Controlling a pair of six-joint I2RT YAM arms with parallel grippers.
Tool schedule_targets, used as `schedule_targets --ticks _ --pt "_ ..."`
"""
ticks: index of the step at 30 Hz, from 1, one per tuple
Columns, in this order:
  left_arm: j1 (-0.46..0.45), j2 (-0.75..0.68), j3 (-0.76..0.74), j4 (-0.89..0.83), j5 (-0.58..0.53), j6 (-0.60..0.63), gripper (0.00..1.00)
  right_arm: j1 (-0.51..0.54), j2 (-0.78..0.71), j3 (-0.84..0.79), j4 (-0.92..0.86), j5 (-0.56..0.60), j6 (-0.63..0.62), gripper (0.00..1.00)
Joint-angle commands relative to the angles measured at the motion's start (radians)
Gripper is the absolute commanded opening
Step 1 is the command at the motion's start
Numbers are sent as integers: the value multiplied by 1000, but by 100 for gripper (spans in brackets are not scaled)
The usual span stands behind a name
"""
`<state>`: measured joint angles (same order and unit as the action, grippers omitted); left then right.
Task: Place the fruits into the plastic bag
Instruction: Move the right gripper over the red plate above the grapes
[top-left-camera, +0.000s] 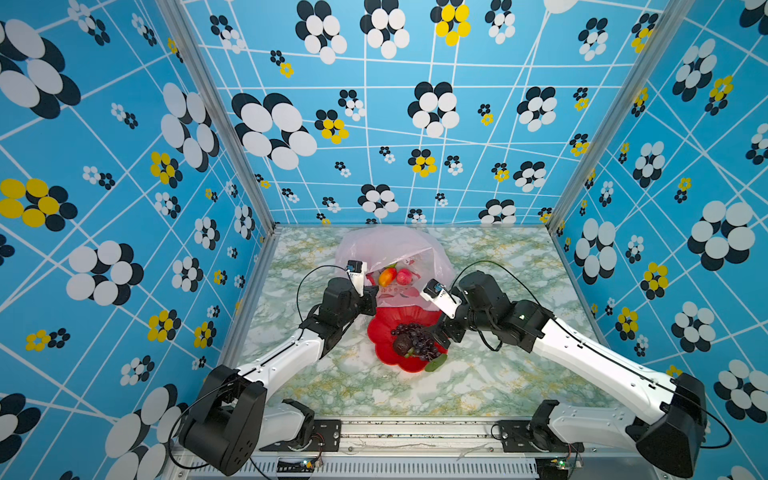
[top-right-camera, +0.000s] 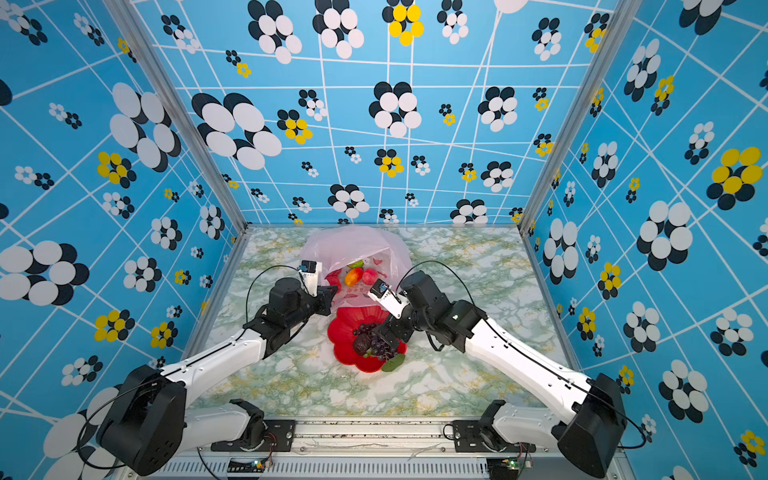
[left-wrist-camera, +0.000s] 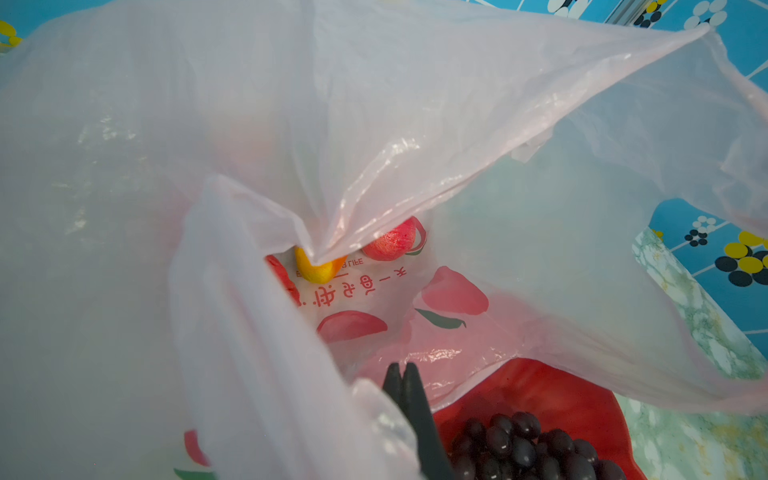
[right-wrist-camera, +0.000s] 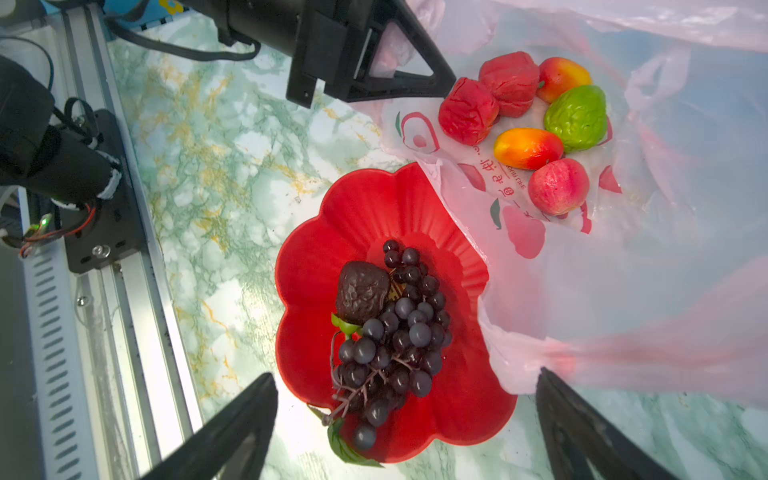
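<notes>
The plastic bag (top-left-camera: 386, 245) lies at the back of the marbled table (right-wrist-camera: 216, 166), its mouth facing the red plate (right-wrist-camera: 357, 208) and its lower lip draped over the plate's far rim. The left gripper (left-wrist-camera: 401, 368) has its jaws pressed together on the bag's edge beside the mouth, with film bunched around them. The pinch point itself is buried in folds. The right gripper (right-wrist-camera: 405, 378) hangs above the plate with its jaws spread wide and nothing between them. Beneath it lie the grape bunch (right-wrist-camera: 399, 332) and, touching it, the dark brown fruit (right-wrist-camera: 361, 297). One of its fingers sits right at a gathered pink fold of the bag; whether they touch cannot be told. Inside the bag rest the crinkled red apples (right-wrist-camera: 467, 110), two mangoes (right-wrist-camera: 528, 148), the bumpy green fruit (right-wrist-camera: 575, 118) and a pinkish apple (right-wrist-camera: 559, 185). In both top views the bag's upper film hides most of them.
</notes>
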<state>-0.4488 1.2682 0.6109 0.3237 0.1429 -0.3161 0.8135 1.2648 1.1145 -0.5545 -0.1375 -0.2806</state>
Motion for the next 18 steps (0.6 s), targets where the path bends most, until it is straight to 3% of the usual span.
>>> schedule_targets --ticks 1,9,18 --pt "-28 3 35 -27 -44 50 0 29 27 84 -154 22 -123 97" --pt "-34 17 45 -33 -60 47 0 104 103 142 -252 89 -215 95" --pt "-34 4 26 -16 -65 44 0 201 212 164 -291 156 -210 92"
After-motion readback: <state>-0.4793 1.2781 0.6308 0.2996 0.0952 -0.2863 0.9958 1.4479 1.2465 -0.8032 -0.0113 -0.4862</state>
